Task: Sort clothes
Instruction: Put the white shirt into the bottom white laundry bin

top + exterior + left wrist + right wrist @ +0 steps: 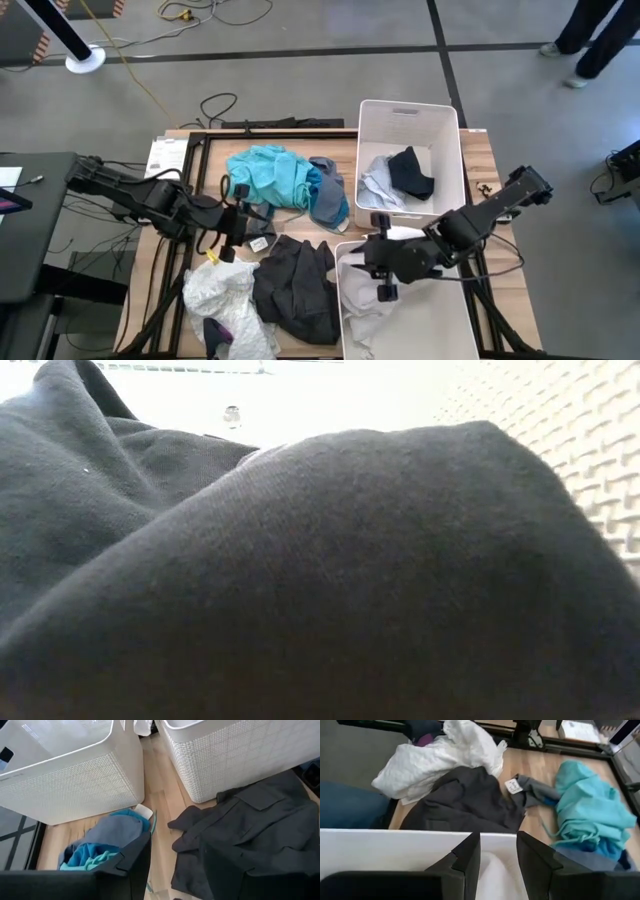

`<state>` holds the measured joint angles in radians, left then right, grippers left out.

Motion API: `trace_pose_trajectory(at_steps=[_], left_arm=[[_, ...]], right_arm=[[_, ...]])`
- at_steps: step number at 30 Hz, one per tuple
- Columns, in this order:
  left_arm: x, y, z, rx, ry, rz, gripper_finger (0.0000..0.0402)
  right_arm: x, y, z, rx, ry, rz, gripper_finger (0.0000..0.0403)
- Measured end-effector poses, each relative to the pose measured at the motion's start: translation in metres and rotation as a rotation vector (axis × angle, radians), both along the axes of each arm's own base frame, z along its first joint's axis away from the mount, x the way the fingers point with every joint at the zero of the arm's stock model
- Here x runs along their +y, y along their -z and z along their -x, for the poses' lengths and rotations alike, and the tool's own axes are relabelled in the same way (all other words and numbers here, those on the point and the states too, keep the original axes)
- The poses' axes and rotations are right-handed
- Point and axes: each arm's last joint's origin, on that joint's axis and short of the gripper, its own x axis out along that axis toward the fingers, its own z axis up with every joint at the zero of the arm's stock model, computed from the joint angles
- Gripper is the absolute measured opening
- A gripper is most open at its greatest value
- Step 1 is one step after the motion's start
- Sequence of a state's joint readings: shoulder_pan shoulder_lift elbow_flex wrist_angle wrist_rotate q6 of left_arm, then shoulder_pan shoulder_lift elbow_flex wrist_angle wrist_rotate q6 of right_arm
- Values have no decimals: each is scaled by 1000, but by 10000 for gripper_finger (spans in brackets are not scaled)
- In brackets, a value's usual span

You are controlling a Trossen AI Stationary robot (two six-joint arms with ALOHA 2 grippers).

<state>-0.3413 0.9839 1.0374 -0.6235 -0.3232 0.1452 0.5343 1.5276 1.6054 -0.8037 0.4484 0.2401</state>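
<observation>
A teal garment (268,175) and a grey-blue one (328,197) lie at the table's far middle. A dark grey garment (295,287) and a white leaf-print one (225,305) lie near the front. My left gripper (235,220) is open and empty over the table, between the teal pile (92,857) and the dark grey garment (250,825). My right gripper (368,258) is open and hovers over the near bin's far left corner (395,847), above white cloth (495,872) lying in it.
Two white bins stand at the right. The far one (445,150) holds a black garment (412,172) and a pale one (378,185). The near one (440,320) holds white cloth (365,310). The dark grey garment (300,560) fills the low view.
</observation>
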Motion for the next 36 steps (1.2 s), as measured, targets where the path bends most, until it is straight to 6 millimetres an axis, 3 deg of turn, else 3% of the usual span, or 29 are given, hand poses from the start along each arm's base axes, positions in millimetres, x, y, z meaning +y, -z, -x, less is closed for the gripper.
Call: trace_pose_trajectory(at_steps=[10,17,25,36], left_arm=[[0,0,0,-1,0,0,159],[0,-2,-1,-24,-1,11,159],[-2,-6,-3,-61,-40,164,159],[-6,14,11,219,59,242,160]], right_arm=[[-15,-2,-10,-25,2,51,143],[-26,4,-31,-46,9,97,143],[-32,9,-36,-11,-12,97,140],[-15,15,-23,63,-42,82,138]])
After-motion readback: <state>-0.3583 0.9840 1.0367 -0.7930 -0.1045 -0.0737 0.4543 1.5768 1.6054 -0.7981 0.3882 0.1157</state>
